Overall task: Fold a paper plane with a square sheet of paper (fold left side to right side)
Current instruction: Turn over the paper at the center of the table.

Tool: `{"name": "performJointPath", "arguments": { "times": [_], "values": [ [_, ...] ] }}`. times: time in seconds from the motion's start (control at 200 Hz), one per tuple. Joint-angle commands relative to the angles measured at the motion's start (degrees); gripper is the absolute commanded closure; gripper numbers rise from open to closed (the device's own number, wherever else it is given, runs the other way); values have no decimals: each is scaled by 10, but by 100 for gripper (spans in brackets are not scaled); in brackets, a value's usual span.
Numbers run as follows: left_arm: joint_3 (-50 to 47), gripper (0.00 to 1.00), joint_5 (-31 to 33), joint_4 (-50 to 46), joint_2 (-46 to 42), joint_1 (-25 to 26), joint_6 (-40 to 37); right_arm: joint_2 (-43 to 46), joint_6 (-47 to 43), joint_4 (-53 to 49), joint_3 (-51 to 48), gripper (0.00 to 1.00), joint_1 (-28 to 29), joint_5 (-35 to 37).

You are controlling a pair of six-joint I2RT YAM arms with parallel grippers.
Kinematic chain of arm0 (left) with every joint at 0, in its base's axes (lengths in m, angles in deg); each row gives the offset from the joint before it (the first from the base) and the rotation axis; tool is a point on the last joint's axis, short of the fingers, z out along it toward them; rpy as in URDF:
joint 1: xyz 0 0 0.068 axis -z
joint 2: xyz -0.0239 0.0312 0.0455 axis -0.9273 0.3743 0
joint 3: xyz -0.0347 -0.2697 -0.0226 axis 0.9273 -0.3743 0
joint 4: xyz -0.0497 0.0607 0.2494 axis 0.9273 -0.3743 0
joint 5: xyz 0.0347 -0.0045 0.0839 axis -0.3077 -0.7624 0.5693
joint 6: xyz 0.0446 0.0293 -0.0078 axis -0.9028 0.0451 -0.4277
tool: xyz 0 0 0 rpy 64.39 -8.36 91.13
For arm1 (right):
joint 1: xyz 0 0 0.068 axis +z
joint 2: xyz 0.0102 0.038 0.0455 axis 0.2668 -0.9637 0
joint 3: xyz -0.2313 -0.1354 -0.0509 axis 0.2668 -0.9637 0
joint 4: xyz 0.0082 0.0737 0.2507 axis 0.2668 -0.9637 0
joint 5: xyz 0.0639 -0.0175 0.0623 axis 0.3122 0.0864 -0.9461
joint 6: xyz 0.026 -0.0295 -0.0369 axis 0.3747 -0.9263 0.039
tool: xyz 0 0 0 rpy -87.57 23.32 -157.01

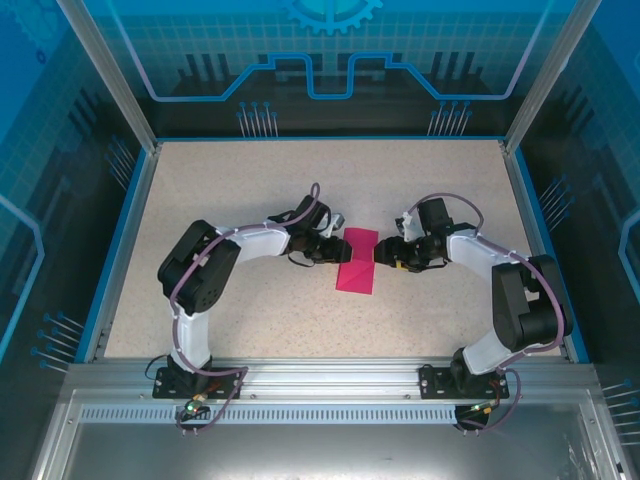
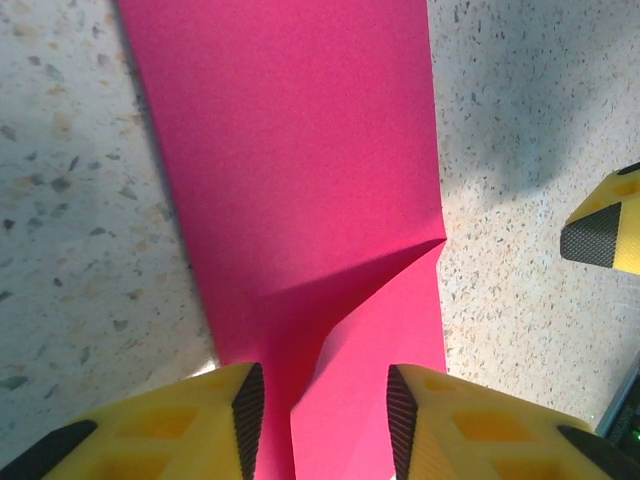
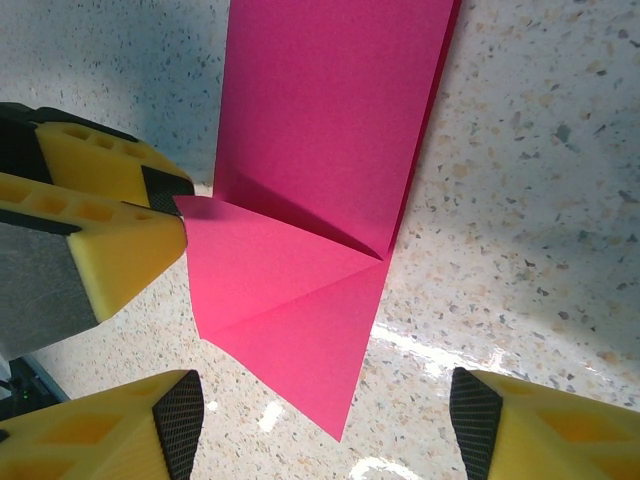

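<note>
The corner flap (image 3: 280, 290) of the magenta paper sheet (image 1: 358, 262) stands slightly lifted. To fold it well, line its edge up with the long edge, then press along the crease without dragging the layer beneath. The sheet lies mid-bench (image 1: 250, 180) between the arms. The left gripper (image 2: 320, 400), jaws narrowly parted, straddles the flap's raised corner. The right gripper (image 3: 325, 420) hangs partly open over the pointed end.
</note>
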Motion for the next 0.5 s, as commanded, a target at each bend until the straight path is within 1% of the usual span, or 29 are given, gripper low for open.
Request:
{"name": "performJointPath", "arguments": {
  "times": [0.0, 0.05, 0.095, 0.195, 0.25, 0.325, 0.495],
  "values": [
    [9, 64, -24, 7, 14, -4, 3, 1, -7, 1, -6, 31, -10, -16],
    [8, 67, -21, 7, 13, -4, 2, 1, -7, 1, -7, 31, -10, -17],
    [5, 72, -21, 10, 10, -3, 2, 1, -8, 1, -6, 31, -9, -20],
    [-5, 88, -16, 15, -4, -3, -3, -3, -7, 6, -7, 30, -10, -36],
    [-12, 95, -13, 19, -16, -4, -4, -7, -2, 14, -9, 30, -9, -48],
    [-20, 98, -6, 21, -28, -4, -7, -13, 8, 28, -11, 28, -9, -64],
    [-33, 98, 4, 19, -46, -5, -10, -37, 25, 46, -6, 26, -2, -93]
  ]
}}
